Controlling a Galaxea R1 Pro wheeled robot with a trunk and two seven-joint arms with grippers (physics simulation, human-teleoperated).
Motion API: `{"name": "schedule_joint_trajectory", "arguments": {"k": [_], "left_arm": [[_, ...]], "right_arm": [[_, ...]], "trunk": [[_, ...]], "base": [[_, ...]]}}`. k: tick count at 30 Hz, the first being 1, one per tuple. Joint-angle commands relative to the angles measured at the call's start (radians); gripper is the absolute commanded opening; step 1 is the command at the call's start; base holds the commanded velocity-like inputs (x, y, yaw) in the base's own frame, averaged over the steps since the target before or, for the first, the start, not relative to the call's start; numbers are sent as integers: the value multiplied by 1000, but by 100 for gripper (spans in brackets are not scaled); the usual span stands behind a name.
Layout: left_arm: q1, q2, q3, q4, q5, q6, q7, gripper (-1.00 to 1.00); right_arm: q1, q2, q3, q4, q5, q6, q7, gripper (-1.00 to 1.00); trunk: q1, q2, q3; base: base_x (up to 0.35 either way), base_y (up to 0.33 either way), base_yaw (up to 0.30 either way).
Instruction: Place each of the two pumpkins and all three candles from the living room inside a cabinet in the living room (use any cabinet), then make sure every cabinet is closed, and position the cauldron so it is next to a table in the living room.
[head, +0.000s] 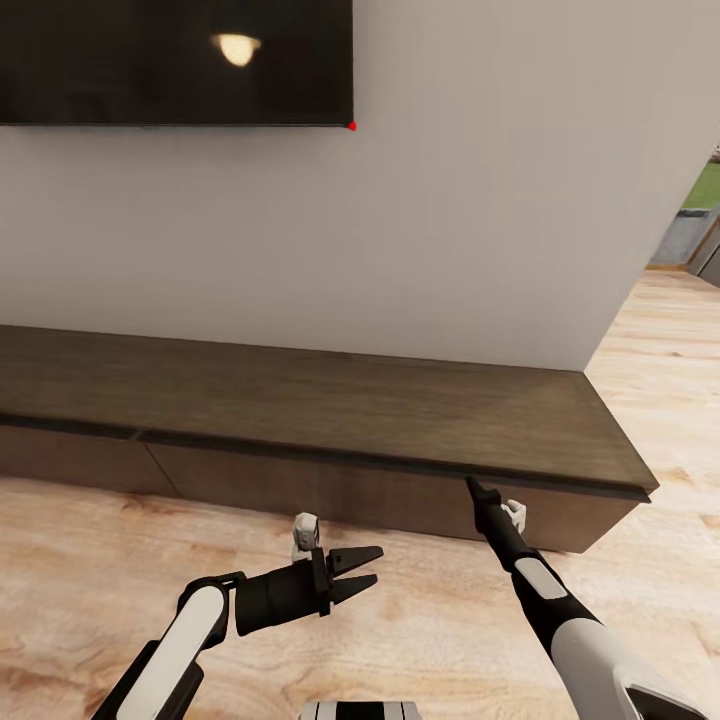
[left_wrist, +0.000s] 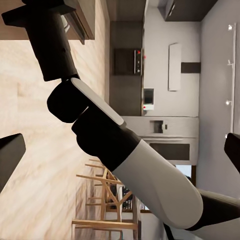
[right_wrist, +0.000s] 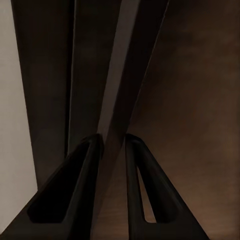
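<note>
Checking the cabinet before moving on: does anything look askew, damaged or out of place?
Nothing stands out. The cabinet has flush drawer fronts and a bare top; the right gripper sits at the top edge of a drawer front, the left gripper open above the floor.

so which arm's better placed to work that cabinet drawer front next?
Right. The right gripper is already at the drawer front's top edge, fingers nearly closed around it. The left gripper hangs open above the floor, pointing sideways.

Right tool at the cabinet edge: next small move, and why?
Probably pull the right tool straight back toward the robot. Its fingers straddle the top lip of a drawer front, nearly shut on it, and the drawer fronts look closed and handleless, so that lip is the only grip. The left tool hangs open over the floor.
</note>
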Motion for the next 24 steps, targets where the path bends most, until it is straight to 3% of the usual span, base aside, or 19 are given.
{"name": "schedule_joint_trajectory", "arguments": {"k": [1, 24], "left_arm": [[-1, 1, -1, 0, -6, 1, -7, 100], [0, 1, -1, 0, -5, 1, -7, 100]], "right_arm": [[-1, 1, 1, 0, -12, 13, 8, -100], [-1, 2, 2, 0, -12, 13, 5, -100]], "trunk": [[0, 0, -1], [0, 0, -1]], "base": [[0, 0, 0], [-106, 0, 0]]}}
